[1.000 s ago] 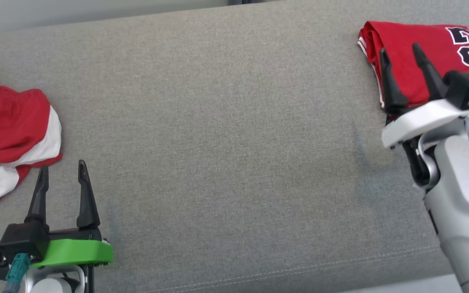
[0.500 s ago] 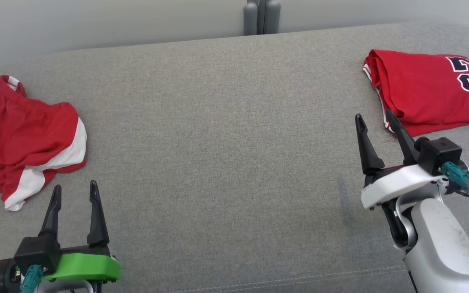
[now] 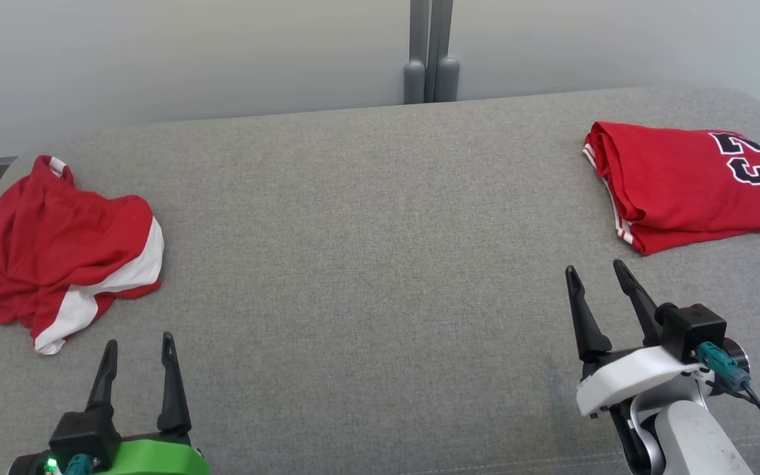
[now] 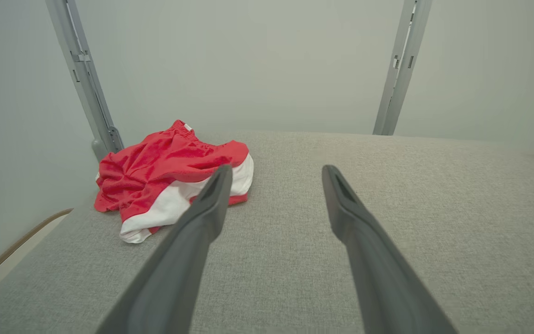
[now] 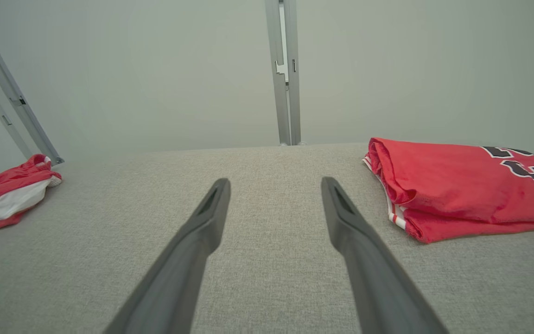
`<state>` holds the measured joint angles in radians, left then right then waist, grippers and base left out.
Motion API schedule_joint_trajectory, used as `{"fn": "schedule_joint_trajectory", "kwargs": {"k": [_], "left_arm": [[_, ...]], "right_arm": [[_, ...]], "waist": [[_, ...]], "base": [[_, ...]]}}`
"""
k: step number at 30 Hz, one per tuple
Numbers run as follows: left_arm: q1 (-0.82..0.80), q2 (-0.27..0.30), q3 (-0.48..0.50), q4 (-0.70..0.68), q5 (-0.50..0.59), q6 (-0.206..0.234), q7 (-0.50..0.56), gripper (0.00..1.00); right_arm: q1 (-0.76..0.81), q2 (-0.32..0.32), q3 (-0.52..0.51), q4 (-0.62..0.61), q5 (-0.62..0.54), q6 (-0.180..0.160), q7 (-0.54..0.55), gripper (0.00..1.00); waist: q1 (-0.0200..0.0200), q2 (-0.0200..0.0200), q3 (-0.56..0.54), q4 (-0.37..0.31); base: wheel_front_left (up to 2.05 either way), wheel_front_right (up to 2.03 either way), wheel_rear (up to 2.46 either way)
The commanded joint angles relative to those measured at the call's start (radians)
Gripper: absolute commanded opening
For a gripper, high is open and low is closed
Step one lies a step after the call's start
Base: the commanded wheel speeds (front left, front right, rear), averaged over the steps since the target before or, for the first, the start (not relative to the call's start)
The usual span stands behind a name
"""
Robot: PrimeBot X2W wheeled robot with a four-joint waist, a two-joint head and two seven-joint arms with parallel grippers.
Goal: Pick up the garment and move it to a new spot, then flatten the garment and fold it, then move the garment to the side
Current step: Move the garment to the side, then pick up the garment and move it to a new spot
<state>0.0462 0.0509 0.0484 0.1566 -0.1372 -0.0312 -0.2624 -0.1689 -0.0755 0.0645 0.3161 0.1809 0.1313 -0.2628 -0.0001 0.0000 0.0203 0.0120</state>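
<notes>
A red jersey [image 3: 683, 185] with a black number lies folded at the far right of the grey cushioned surface [image 3: 367, 264]; it also shows in the right wrist view [image 5: 452, 185]. A crumpled red and white garment [image 3: 57, 251] lies at the far left, seen in the left wrist view [image 4: 169, 171] too. My right gripper [image 3: 594, 266] is open and empty, a short way in front of the folded jersey and apart from it. My left gripper [image 3: 139, 340] is open and empty, near the front edge, to the right of the crumpled garment.
A pale wall stands right behind the surface, with a grey metal post [image 3: 429, 59] at its middle and slanted posts [image 4: 84, 79] toward the left. The surface rounds off at its far left and right corners.
The head camera has tilted up, so the whole picture shifted down. My right gripper has drawn back from over the folded jersey's near corner and now stands apart from it, open throughout.
</notes>
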Motion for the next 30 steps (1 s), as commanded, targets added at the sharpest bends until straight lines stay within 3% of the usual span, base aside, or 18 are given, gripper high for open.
{"fn": "schedule_joint_trajectory", "kwargs": {"k": [1, 30], "left_arm": [[0.01, 0.003, -0.002, 0.001, 0.007, 0.005, -0.003, 1.0], [0.008, 0.007, 0.004, -0.011, 0.028, 0.022, -0.003, 1.0]], "right_arm": [[0.014, -0.001, -0.005, -0.007, -0.004, -0.001, -0.003, 1.0], [0.08, 0.024, -0.037, -0.053, -0.003, -0.001, 0.019, 1.0]], "waist": [[0.0001, 0.0, -0.007, 0.002], [0.0001, 0.0, -0.008, 0.015]], "base": [[0.0, 0.0, 0.0], [0.0, 0.0, 0.0]]}}
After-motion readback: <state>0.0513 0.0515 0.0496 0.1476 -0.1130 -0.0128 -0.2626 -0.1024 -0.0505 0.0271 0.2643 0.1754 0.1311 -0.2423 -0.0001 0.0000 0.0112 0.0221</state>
